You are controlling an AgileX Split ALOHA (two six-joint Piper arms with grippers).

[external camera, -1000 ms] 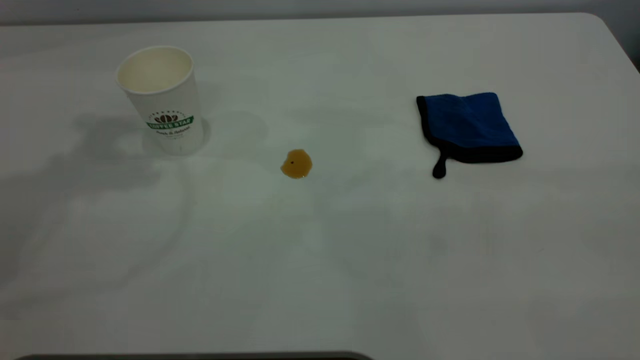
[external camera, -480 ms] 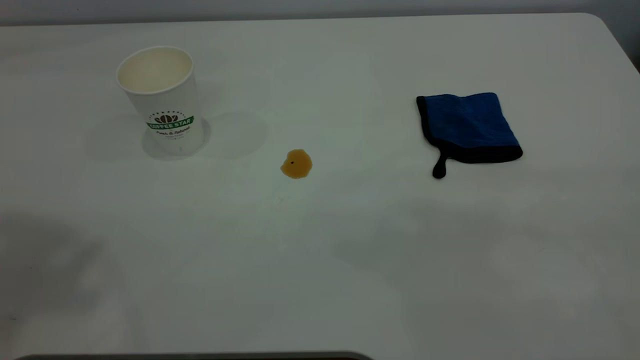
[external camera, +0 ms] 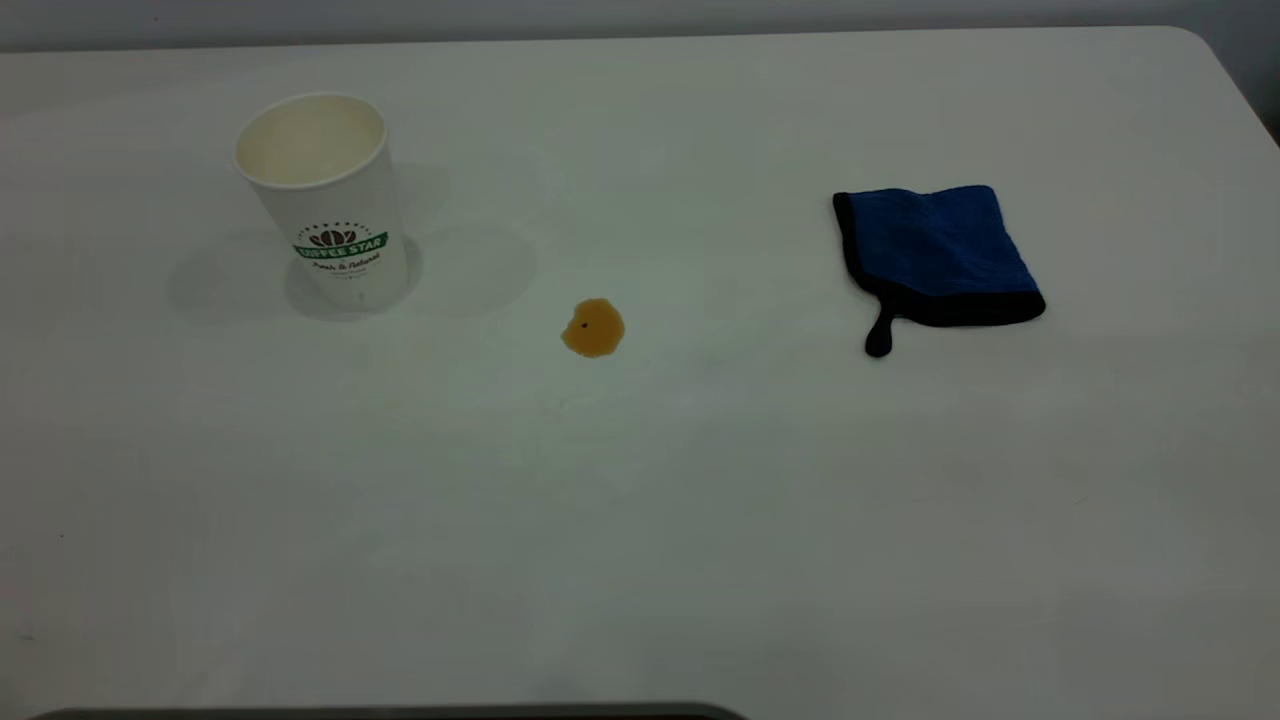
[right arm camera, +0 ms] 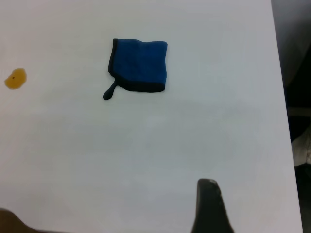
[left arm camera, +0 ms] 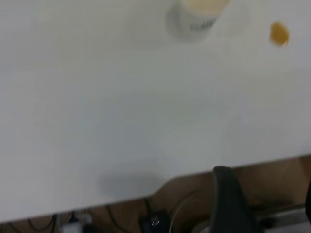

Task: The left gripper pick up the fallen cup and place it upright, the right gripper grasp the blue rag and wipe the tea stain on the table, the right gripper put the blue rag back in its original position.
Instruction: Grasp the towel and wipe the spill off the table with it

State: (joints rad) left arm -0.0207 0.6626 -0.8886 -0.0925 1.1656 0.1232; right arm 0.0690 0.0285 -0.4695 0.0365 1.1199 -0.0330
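The cup stands upright at the back left of the table, its cream inside showing; it also shows in the left wrist view. The tea stain lies near the middle, apart from cup and rag. The blue rag lies flat and folded at the right, loop tail toward the front. Neither gripper shows in the exterior view. My left gripper is open and empty, off the table's edge, far from the cup. My right gripper is open and empty, well short of the rag.
The table's rounded corner is at the back right, and its right edge runs close beside my right gripper. Cables and floor show below the table edge by my left gripper. A dark strip runs along the front.
The arm shadows over the left and front of the table have slid off and faded. The cup, the tea stain and the blue rag have not moved.
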